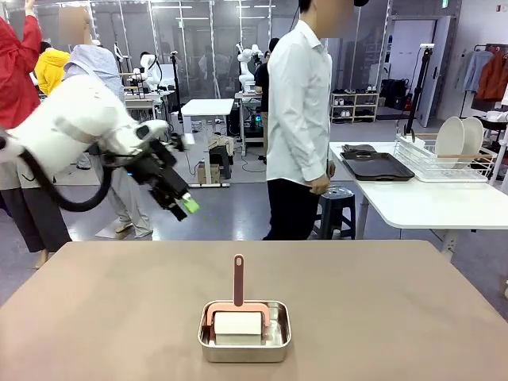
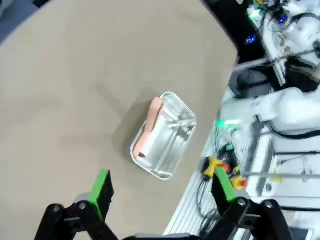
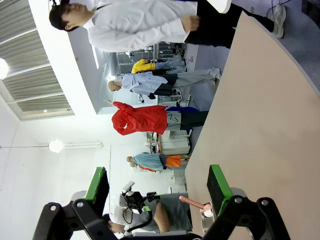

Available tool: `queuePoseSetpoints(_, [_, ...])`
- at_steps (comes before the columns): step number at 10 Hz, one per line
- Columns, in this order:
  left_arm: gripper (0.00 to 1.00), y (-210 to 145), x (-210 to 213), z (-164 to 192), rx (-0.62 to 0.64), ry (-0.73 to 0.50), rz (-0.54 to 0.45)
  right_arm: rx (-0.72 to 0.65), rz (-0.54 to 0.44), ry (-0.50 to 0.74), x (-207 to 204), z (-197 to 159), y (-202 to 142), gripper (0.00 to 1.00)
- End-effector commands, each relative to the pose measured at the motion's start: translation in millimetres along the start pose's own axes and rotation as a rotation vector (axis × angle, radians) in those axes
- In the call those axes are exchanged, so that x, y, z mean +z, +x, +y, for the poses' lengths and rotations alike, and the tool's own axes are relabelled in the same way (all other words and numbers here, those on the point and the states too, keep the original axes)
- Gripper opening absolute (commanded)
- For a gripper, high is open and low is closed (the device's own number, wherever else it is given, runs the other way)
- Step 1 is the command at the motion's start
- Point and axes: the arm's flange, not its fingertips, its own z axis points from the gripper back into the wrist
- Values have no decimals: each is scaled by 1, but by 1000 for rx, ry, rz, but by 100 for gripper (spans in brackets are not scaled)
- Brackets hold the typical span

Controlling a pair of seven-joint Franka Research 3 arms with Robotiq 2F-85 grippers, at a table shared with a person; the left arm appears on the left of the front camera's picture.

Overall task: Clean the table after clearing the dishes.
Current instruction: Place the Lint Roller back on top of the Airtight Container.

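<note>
Front view: left hand [image 1: 187, 205] up above the taupe-brown bench [image 1: 381, 302], fingers spread wide, nothing held | right hand [image 3: 157, 192] wide too, empty | white plates [image 1: 459, 140] racked on the white side table [image 1: 429, 202], dark trays [image 1: 375, 165] beside them

The front camera looks across the table [image 1: 381, 302] past the steel pan [image 1: 244, 331] toward the person [image 1: 298, 119], the left wrist camera looks down on that pan from high up, and the right wrist camera, turned sideways, looks along the tabletop.
</note>
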Motion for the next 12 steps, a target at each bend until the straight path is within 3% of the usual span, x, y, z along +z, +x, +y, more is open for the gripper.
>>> queuePoseSetpoints(1, [100, -61, 20, 1, 78, -102, -199, 12, 9, -5, 3, 3, -2, 100])
queuePoseSetpoints(6, [100, -197, 105, 45, 345, -164, -593, 12, 9, -5, 3, 3, -2, 100])
queuePoseSetpoints(12, [100, -367, 148, 44, 589, 87, -928, 12, 9, -5, 3, 3, -2, 100])
